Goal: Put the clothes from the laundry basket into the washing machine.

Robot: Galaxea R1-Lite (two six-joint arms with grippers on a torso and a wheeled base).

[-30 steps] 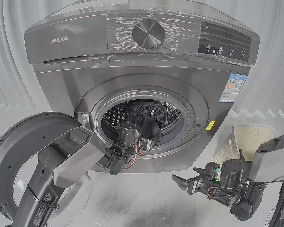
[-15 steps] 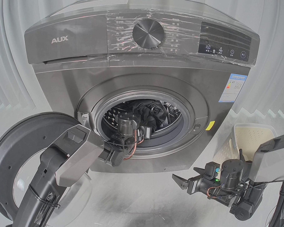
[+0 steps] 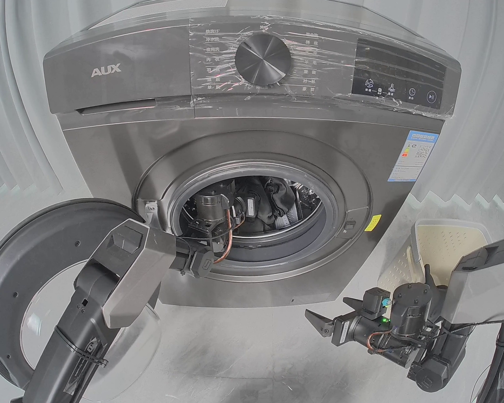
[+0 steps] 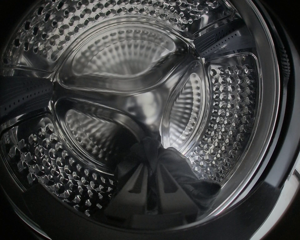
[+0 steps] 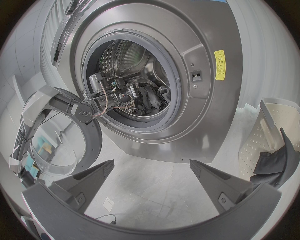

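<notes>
Pale grey floor [image 3: 245, 348] and white curtains [image 3: 24, 89] frame a grey front-loading washing machine [image 3: 127, 149], its round door [image 3: 39, 245] swung wide open on the robot's left. The left claw [image 4: 152, 164] is well inside the steel drum [image 4: 125, 62]. Its fingers [image 4: 134, 190] look pressed together on a black garment [image 4: 190, 178], though it's dim in there, so that's my best read. More of the dark cloth bunches up just past the claw, on the drum's lower wall. Over on the right, the right claw [image 3: 330, 311] hangs low above the floor in front of the machine, fingers [image 5: 93, 178] spread wide, holding nothing. Near it, beside the machine's right side, stands the cream laundry basket [image 5: 265, 131], with a dark piece of clothing [image 5: 275, 162] lying in it.
</notes>
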